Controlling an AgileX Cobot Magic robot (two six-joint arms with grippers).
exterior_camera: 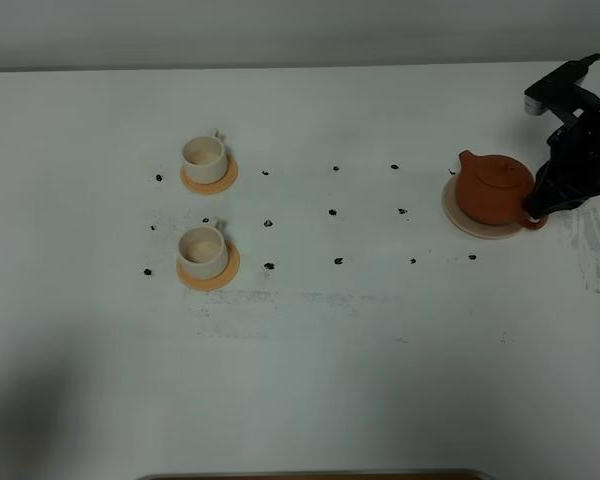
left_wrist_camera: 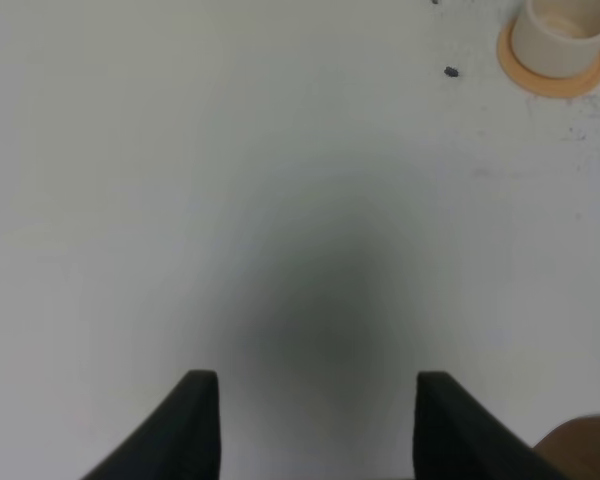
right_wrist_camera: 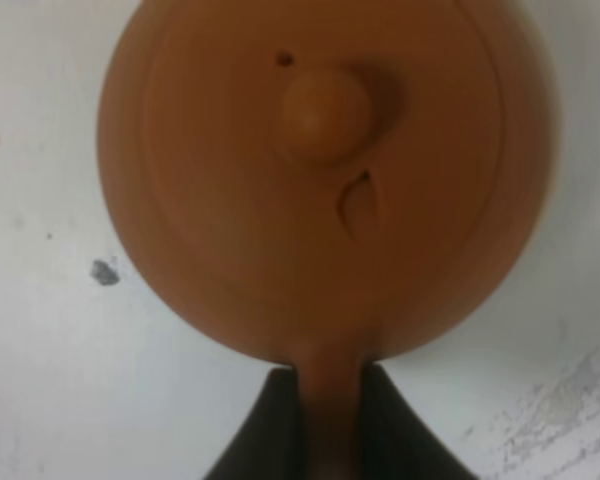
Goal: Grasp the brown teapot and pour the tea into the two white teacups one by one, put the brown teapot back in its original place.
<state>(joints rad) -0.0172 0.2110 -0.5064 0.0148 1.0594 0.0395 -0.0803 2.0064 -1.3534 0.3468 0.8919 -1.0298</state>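
Observation:
The brown teapot (exterior_camera: pixel 493 188) stands on its pale cream saucer (exterior_camera: pixel 462 221) at the right of the table, spout toward the cups. My right gripper (exterior_camera: pixel 536 207) is shut on the teapot's loop handle; the right wrist view fills with the teapot (right_wrist_camera: pixel 325 170) and shows the dark fingers (right_wrist_camera: pixel 270 425) pinching the handle. Two white teacups sit at the left on orange coasters, one farther back (exterior_camera: pixel 203 157) and one nearer (exterior_camera: pixel 201 249). In the left wrist view my left gripper (left_wrist_camera: pixel 305 425) hangs open over bare table, with one teacup (left_wrist_camera: pixel 560 35) far off.
Small black marks (exterior_camera: pixel 332 212) dot the white table between cups and teapot. Scuffed grey smudges (exterior_camera: pixel 280 305) lie in front of the nearer cup. A brown edge (exterior_camera: pixel 310 475) runs along the table's front.

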